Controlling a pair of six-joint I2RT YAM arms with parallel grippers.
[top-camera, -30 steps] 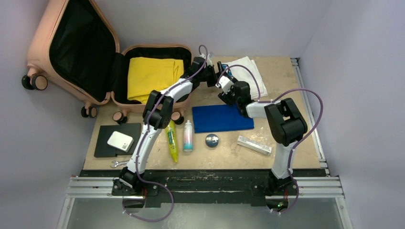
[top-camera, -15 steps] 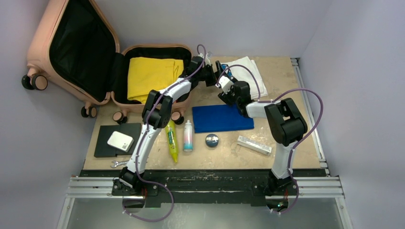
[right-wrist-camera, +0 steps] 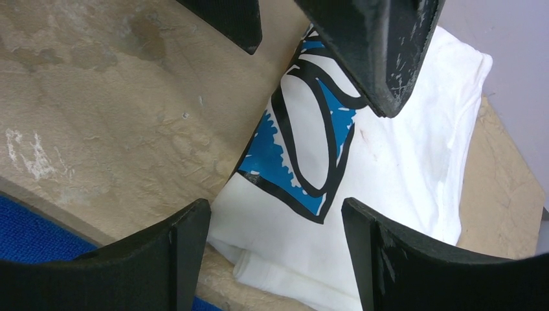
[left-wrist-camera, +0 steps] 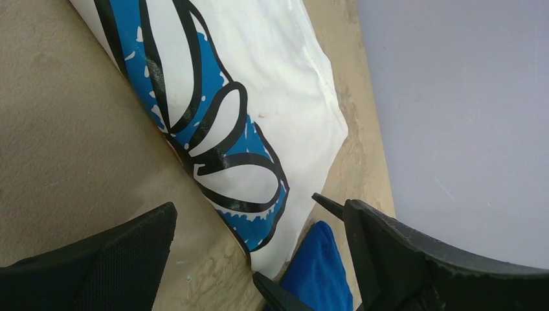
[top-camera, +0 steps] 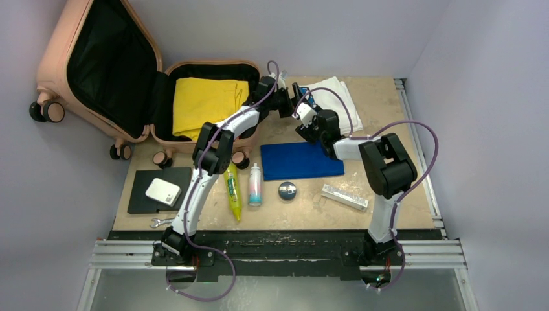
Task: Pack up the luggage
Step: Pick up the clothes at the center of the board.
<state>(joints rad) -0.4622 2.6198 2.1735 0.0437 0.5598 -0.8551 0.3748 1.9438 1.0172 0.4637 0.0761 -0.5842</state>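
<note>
The luggage (top-camera: 58, 58), a salmon-pink suitcase, lies open at the back left with its black-lined lid up. A folded yellow cloth (top-camera: 204, 100) is in its lower half. At the back middle lies a folded white shirt (top-camera: 333, 94) with a blue and black print. My left gripper (top-camera: 289, 102) and right gripper (top-camera: 303, 111) face each other over the shirt's near-left corner. In the left wrist view the open left gripper (left-wrist-camera: 259, 220) straddles the shirt's (left-wrist-camera: 239, 129) printed corner. The right gripper (right-wrist-camera: 275, 214) is open over the shirt's (right-wrist-camera: 388, 175) folded edge. Neither holds anything.
A blue towel (top-camera: 301, 161) lies just in front of the shirt. Along the near side sit a black pad with a white box (top-camera: 158, 190), a wrench (top-camera: 158, 222), a yellow-green tube (top-camera: 233, 194), a small bottle (top-camera: 255, 184), a round tin (top-camera: 287, 190) and a silvery bar (top-camera: 345, 197).
</note>
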